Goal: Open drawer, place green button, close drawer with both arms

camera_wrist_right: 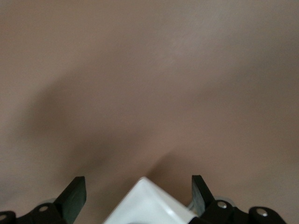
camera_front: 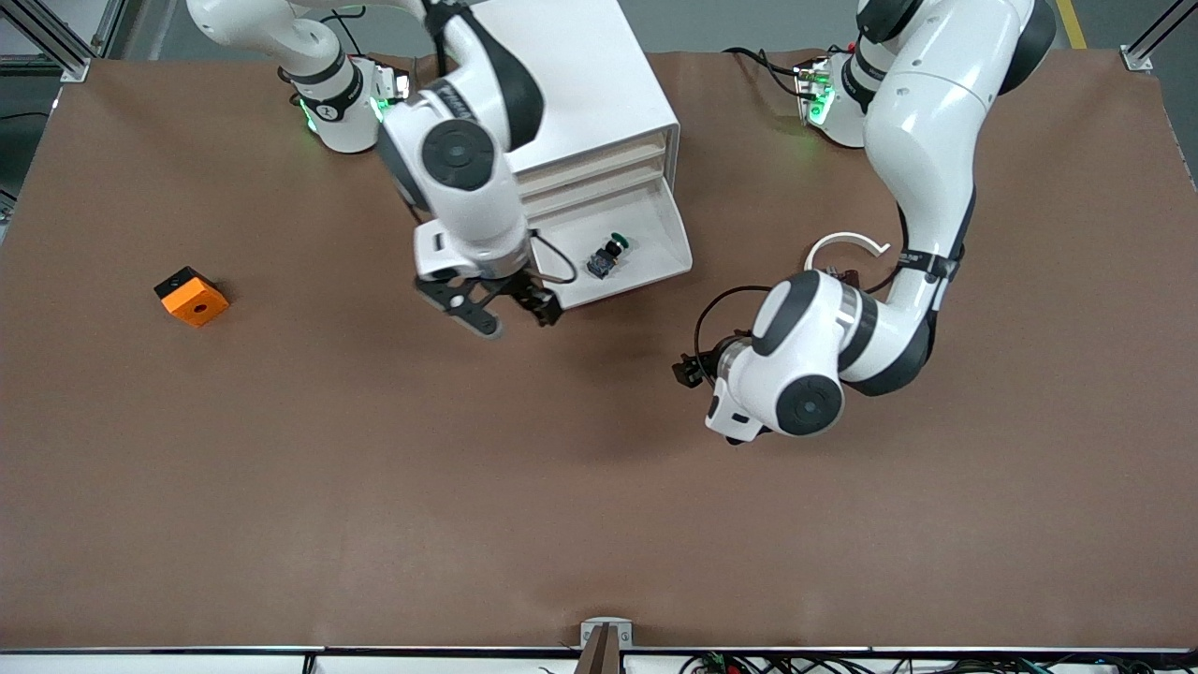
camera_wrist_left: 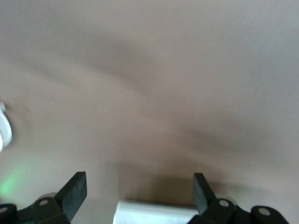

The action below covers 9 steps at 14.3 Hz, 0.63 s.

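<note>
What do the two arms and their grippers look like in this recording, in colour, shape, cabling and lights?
Both arms are glossy white, rounded and jointed, with black bands and round dark caps at the joints. The right gripper and the left gripper are black, each with two flat fingers on black linkages. Thin black cables loop beside each wrist. Green lights glow near both bases at the top of the table.

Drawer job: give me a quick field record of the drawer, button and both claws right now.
drawer: pulled out of the cabinet, the lowest one, open
button: lying inside the open drawer, green cap up toward the cabinet
right claw: open, empty, over the drawer's front corner
left claw: open, empty, over bare table toward the left arm's end
orange cube: on the table toward the right arm's end
step left: close drawer
</note>
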Motion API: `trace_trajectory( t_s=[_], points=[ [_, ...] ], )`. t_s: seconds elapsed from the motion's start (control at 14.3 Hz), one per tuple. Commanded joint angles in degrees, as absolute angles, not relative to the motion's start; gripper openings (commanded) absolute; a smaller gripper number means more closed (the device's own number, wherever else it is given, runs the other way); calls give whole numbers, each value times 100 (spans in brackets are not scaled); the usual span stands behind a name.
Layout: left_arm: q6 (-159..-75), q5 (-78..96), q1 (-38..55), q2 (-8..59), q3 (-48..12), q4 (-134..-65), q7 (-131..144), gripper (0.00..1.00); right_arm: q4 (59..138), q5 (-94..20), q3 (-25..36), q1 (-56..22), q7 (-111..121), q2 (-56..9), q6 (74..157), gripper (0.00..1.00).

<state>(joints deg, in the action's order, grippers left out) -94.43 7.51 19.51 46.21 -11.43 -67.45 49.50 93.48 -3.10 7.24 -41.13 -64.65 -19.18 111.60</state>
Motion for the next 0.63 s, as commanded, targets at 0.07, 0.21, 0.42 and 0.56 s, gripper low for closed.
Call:
trace_trajectory(
  t_s=[0.07,0.21,0.42,0.56],
  points=[
    [-10062,-86,2153,4518,-1282,-6864,4747,100,9369,-255,615,-3096,-4610,-1302,10329,100],
    [-10343,-490,2276,4526,-1388,-6934,4685,100,9369,-255,615,-2552,-3504,-1100,9977,100],
    [-10757,-694,2460,4570,-1433,-7031,4693,100,9090,-246,615,-1673,-1755,-984,9354,100],
    [-10898,-764,2566,4597,-1433,-7119,4737,100,8738,-124,615,-1137,-805,-993,8914,100]
  ],
)
